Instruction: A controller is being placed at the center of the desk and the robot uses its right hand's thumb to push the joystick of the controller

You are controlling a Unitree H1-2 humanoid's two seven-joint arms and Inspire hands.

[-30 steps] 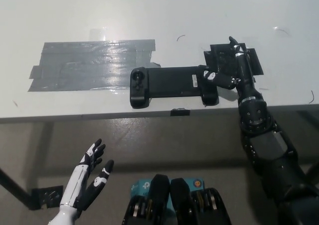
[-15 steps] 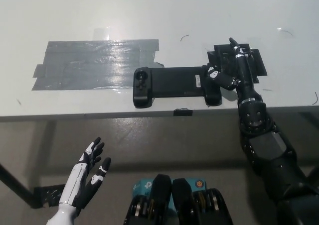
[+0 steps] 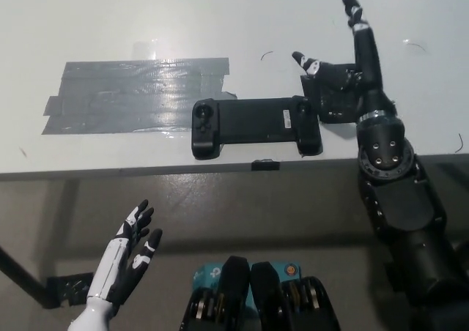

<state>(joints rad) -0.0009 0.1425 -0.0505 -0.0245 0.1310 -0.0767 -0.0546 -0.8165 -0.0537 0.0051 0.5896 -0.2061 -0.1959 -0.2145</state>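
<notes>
The controller (image 3: 255, 124) lies flat and lengthwise on the white counter (image 3: 220, 16), close to its near edge, with its two grips turned toward the robot. That puts its right-end joystick (image 3: 302, 110) face up and just to the left of the right hand (image 3: 343, 82), within reach of the thumb without turning the device. A broad patch of grey tape (image 3: 132, 95) is stuck to the counter beyond the controller's far end from the hand, and a smaller dark patch (image 3: 333, 104) lies under the hand itself, touching the controller's right end; they look like marks or anchors for the spot, though that is a guess.

The right hand is spread wide and holds nothing. Its fingers point up and away across the counter, and its thumb (image 3: 306, 63) sticks out sideways to the left, above and a little beyond the joystick. In this view the thumb tip appears apart from the stick rather than pressing it, so the push looks not to be in contact at this moment.

The white left hand (image 3: 126, 261) hangs below the counter edge, well apart from everything, fingers loosely apart and empty.
</notes>
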